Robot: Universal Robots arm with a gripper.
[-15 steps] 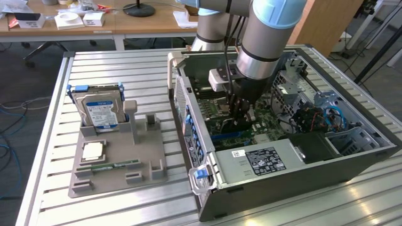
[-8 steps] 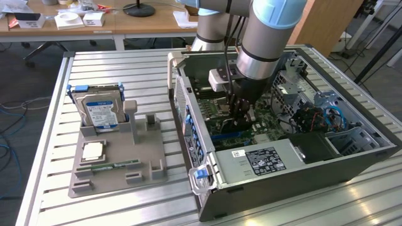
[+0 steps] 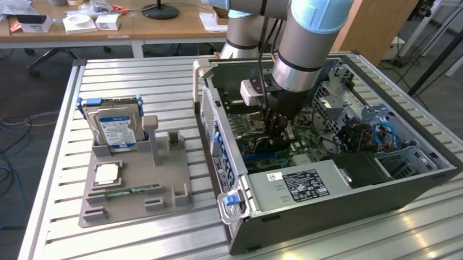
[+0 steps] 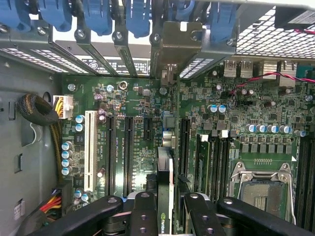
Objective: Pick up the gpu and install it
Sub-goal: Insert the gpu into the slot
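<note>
**A:** Where's the gpu (image 4: 164,172) now?

**B:** Edge-on between the fingers of the tool (image 4: 167,209), which is closed on it, one finger on each face. The card stands upright over the motherboard (image 4: 133,98) and runs parallel to the long black expansion slots.

**A:** So the pick-up is done?

**B:** I'd say so. In the exterior view the arm reaches down into the open computer case (image 3: 361,208) at the middle of the frame, so the card is inside the case.

**A:** And is it installed?

**B:** I can't tell. The card's lower edge and the slot under it are hidden, so it could be hovering, touching or partly pushed in. A metal end bracket (image 4: 174,42) lines up with the card at the rear openings, which suggests close alignment. With the tool gripping the card, I'd count the install as unfinished.

**A:** What else is there?

**B:** At the lower left of the exterior view, a grey stand (image 3: 137,203) on the slatted surface (image 3: 145,76) holds the hard drive (image 3: 116,130) and the RAM stick (image 3: 134,190).
</note>
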